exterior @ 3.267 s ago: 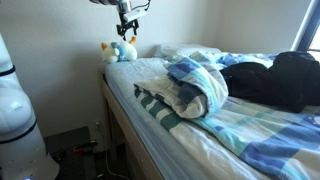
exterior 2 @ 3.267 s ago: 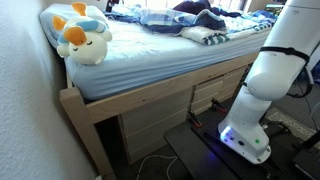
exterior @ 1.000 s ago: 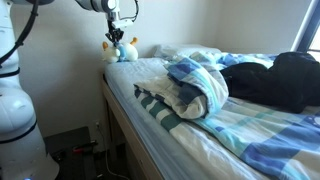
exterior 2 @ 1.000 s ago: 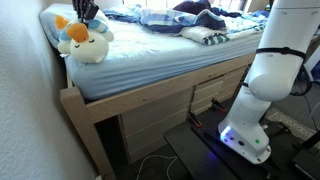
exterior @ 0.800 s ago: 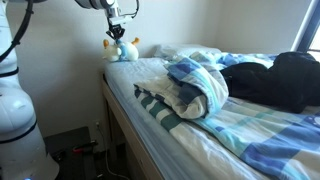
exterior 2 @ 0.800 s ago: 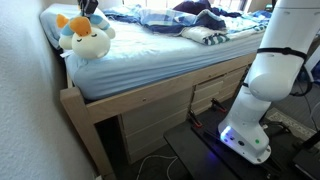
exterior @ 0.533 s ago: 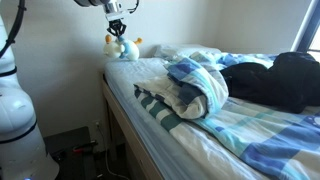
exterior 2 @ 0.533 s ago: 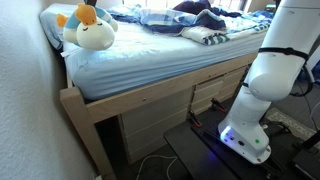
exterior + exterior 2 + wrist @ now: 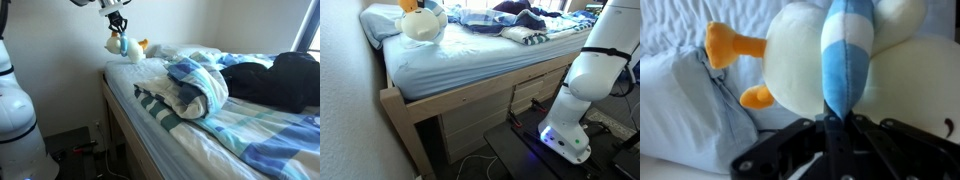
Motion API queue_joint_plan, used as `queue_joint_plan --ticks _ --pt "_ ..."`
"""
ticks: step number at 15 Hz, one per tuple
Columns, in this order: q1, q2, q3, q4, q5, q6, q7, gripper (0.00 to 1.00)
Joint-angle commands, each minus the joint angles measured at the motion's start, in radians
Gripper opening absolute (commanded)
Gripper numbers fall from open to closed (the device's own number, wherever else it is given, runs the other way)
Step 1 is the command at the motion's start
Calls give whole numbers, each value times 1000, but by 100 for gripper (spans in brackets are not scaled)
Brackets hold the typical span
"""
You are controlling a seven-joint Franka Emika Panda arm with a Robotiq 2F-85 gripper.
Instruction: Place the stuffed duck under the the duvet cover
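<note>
Change: since a second ago the duck (image 9: 126, 46) has left the head corner by the wall, risen and shifted inward over the bed. The pillow (image 9: 378, 22) it sat beside now lies uncovered.
Claw, position: the claw (image 9: 118, 27) points down from the top of an exterior view, directly above the duck.
Claw, state: in the wrist view the claw (image 9: 830, 118) is clenched on a blue-and-white striped part of the duck (image 9: 800, 60). The black fingers (image 9: 790, 140) converge on that strip.
Duck, position: it hangs from the claw over the head end of the bed, clear of the mattress in an exterior view. In an exterior view the duck (image 9: 422, 25) shows just beside the pillow, above the sheet (image 9: 470, 62). Contact with the sheet cannot be told there.
Duck, attitude: in the wrist view the cream body fills the upper frame, and the orange parts (image 9: 725, 45) stick out to one side.
Duvet: the duvet (image 9: 195, 88) lies bunched in a heap at mid-bed, well apart from the duck, its dark-striped edge folded toward the bed's side. In an exterior view the duvet (image 9: 525, 34) sits far behind the duck.
Black bundle: the bundle (image 9: 275, 78) lies on the bed beyond the duvet, touching it.
Bed: a wooden frame (image 9: 450, 100) has drawers (image 9: 480, 122) beneath it.
Robot: the white base (image 9: 582, 95) stands on a black tabletop beside the bed.
</note>
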Motion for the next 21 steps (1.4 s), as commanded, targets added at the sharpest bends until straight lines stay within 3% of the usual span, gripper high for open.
queue_joint_plan --ticks 1,11,21 --pt "1 -60 14 -20 -91 -90 116 2" --pt "-13 -126 26 -51 -204 -362 226 2" --pt "-68 -135 -30 -128 -298 -394 186 2"
